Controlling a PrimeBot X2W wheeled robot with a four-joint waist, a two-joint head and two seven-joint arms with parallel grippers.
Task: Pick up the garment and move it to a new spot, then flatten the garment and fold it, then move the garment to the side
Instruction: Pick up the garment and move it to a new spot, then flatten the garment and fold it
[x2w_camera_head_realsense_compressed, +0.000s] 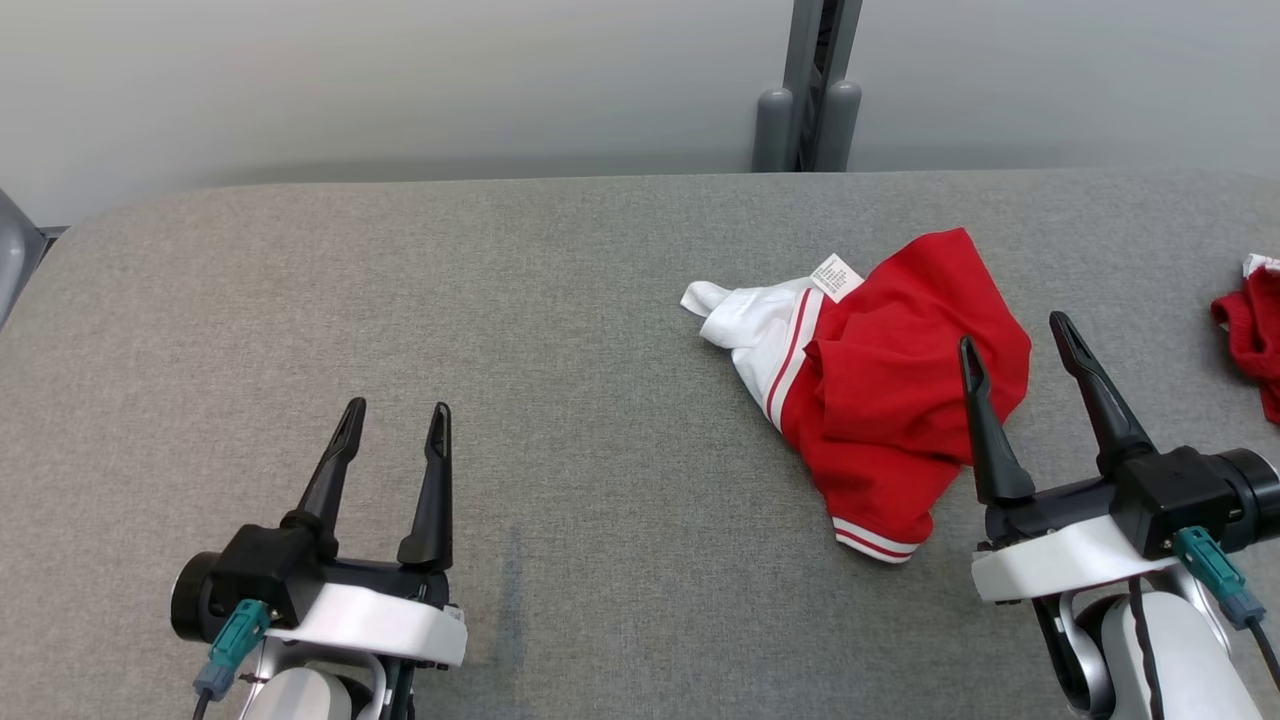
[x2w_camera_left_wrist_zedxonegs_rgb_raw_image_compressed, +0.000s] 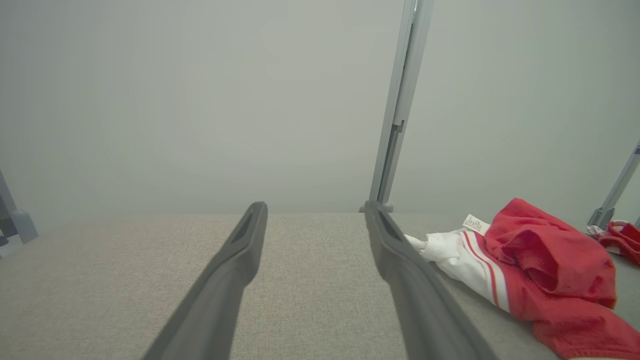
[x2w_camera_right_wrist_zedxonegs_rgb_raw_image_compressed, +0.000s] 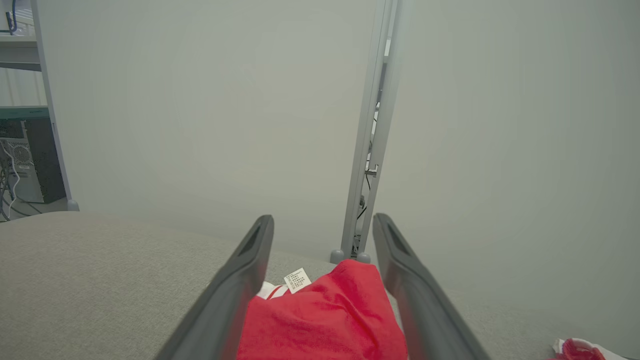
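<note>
The garment (x2w_camera_head_realsense_compressed: 890, 390) is red with a white, red-striped part and a small white label. It lies crumpled on the right half of the grey table (x2w_camera_head_realsense_compressed: 450, 330), and also shows as the garment (x2w_camera_left_wrist_zedxonegs_rgb_raw_image_compressed: 540, 270) and the garment (x2w_camera_right_wrist_zedxonegs_rgb_raw_image_compressed: 325, 320). My right gripper (x2w_camera_head_realsense_compressed: 1015, 335) hovers open at its near right edge, fingers pointing over the red cloth, nothing between them; in its wrist view the right gripper (x2w_camera_right_wrist_zedxonegs_rgb_raw_image_compressed: 322, 225) frames the cloth. My left gripper (x2w_camera_head_realsense_compressed: 395, 415) is open at the lower left, well apart from the garment. The left gripper (x2w_camera_left_wrist_zedxonegs_rgb_raw_image_compressed: 315, 210) is empty.
A second red and white cloth (x2w_camera_head_realsense_compressed: 1250, 330) lies at the table's right edge. A grey post (x2w_camera_head_realsense_compressed: 810, 90) stands behind the far edge against a pale wall. Shelving with equipment (x2w_camera_right_wrist_zedxonegs_rgb_raw_image_compressed: 25, 150) sits beyond the table's far left.
</note>
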